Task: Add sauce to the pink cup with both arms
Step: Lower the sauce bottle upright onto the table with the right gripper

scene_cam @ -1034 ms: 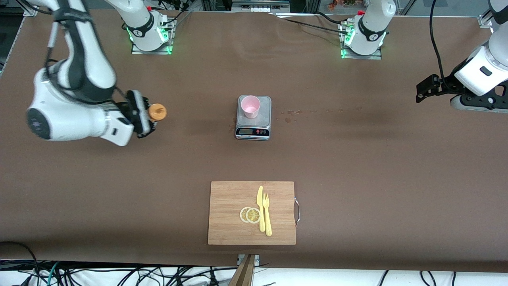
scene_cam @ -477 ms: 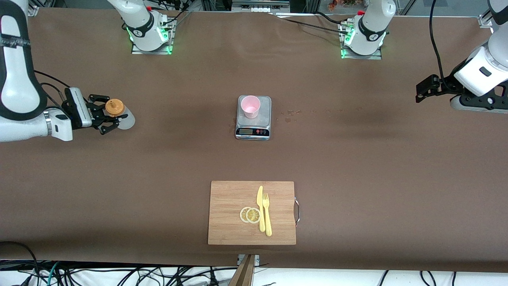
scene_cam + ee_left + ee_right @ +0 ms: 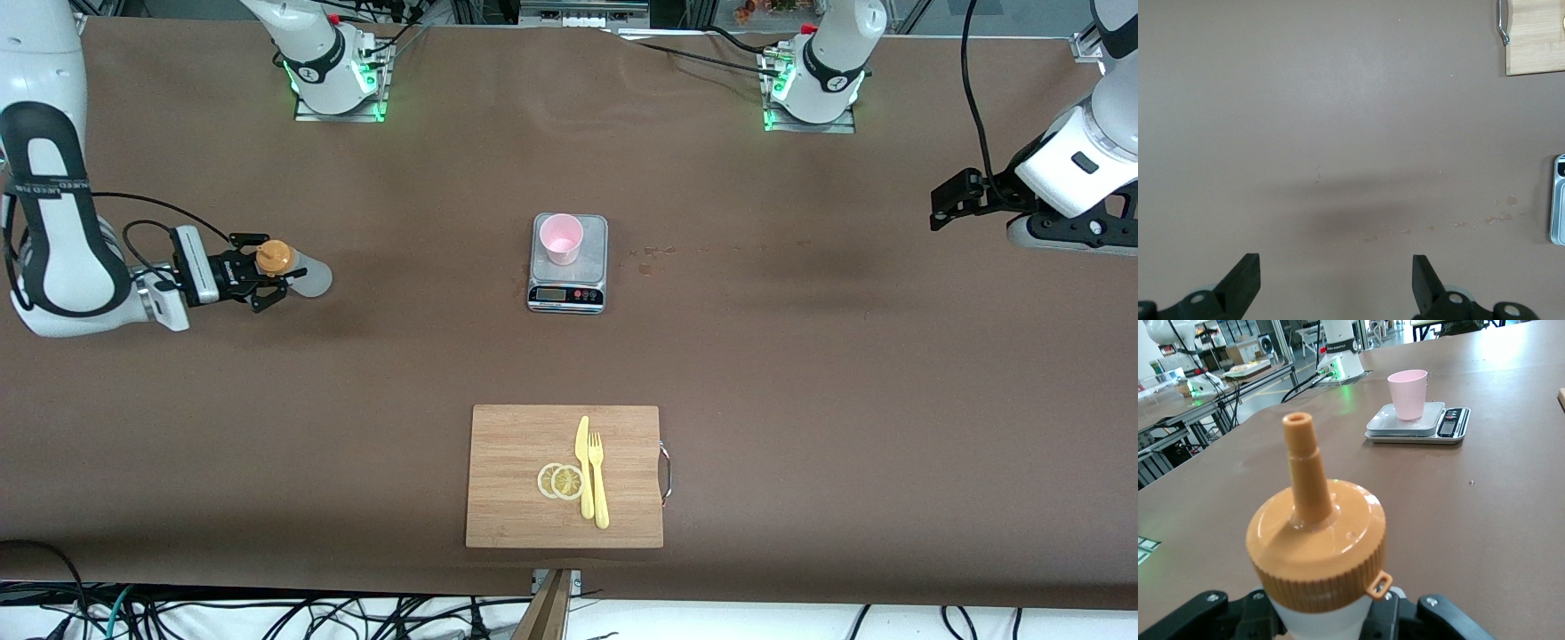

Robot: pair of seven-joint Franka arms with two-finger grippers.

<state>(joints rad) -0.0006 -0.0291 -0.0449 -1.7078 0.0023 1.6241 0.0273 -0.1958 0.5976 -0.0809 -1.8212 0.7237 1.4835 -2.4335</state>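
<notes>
The right tool [image 3: 258, 268] is clamped on the sauce bottle [image 3: 298, 271] at the right arm's end of the counter [image 3: 800, 373], holding it up over the brown surface. In the front view the bottle's orange nozzle cap [image 3: 274, 257] faces up toward the camera, with the whitish body showing past the tool on the side toward the scale. The right wrist view shows the same cap [image 3: 1317, 547] close up, nozzle open at its tip, with the tool's black fingers [image 3: 1185, 620] closed around the bottle's body just under the cap.

The pink cup [image 3: 561, 238] stands upright on a small silver kitchen scale [image 3: 569, 284] near the middle of the counter, well apart from the bottle. In the right wrist view the cup [image 3: 1408, 393] sits on the scale's platform [image 3: 1401, 423], with the display and buttons on the side nearer the front camera.

The left tool [image 3: 956, 197] waits over the left arm's end of the counter, its jaws spread wide and holding nothing; the left wrist view shows both black fingertips [image 3: 1245, 280] apart above bare counter, with a few small droplets [image 3: 1501, 217] on the surface near the scale's edge.

A bamboo cutting board [image 3: 516, 516] lies nearer the front camera than the scale. On it rest two lemon slices [image 3: 560, 481], a yellow plastic knife [image 3: 583, 462] and a yellow plastic fork [image 3: 598, 484], side by side.
</notes>
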